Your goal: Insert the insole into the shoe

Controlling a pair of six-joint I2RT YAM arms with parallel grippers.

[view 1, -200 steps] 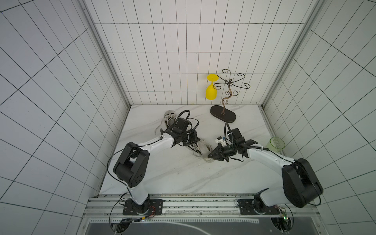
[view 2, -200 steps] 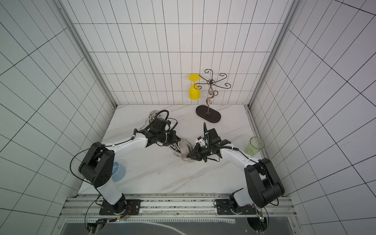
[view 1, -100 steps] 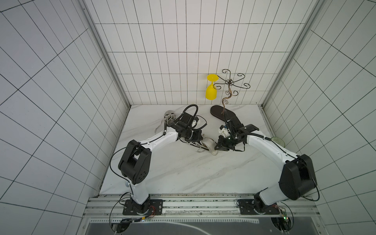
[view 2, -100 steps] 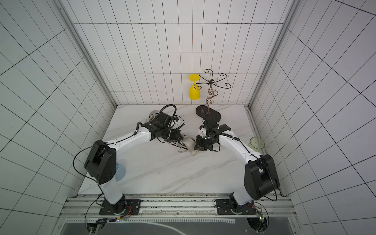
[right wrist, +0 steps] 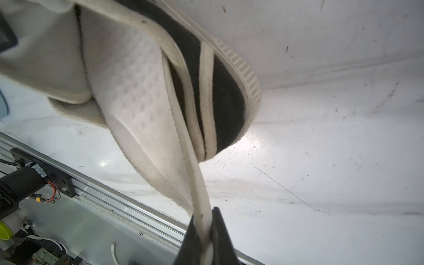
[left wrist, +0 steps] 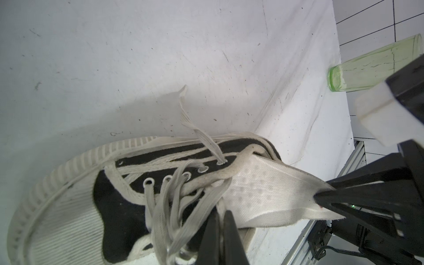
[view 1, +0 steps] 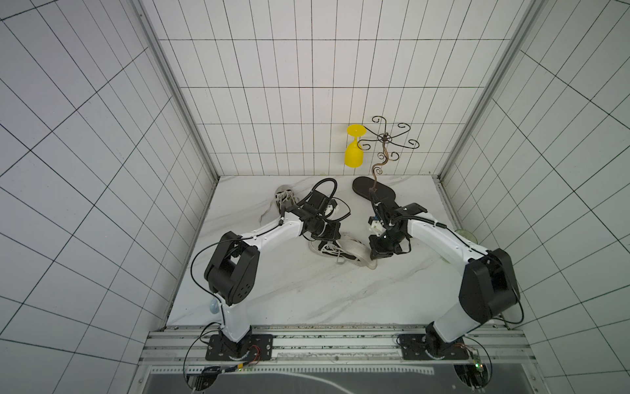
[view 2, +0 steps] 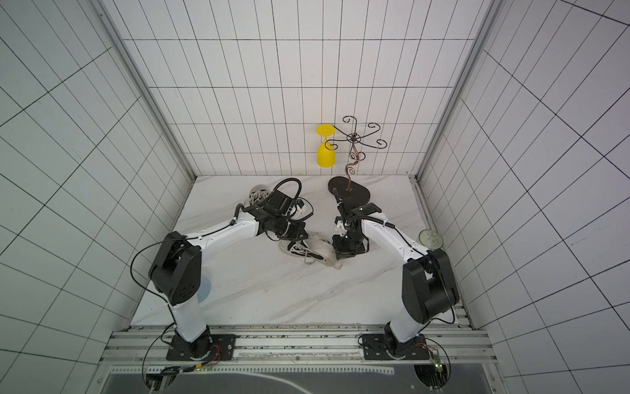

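Note:
A black and white laced shoe lies on the marble table's middle. Out of its opening sticks a white dotted insole, partly inside, its free end past the heel. My right gripper is shut on that free end, and its black fingertips show in the left wrist view. My left gripper is shut on the shoe's laced upper edge, among the laces.
A second shoe lies at the back left behind the left arm. A black rack's base stands at the back, with a yellow glass hanging from it. A green glass stands by the right wall. A blue object sits front left.
The right wrist has swung toward the back and turned, so its gripper now points frontward at the heel end. The shoe and insole shifted slightly. Both grips have stayed shut.

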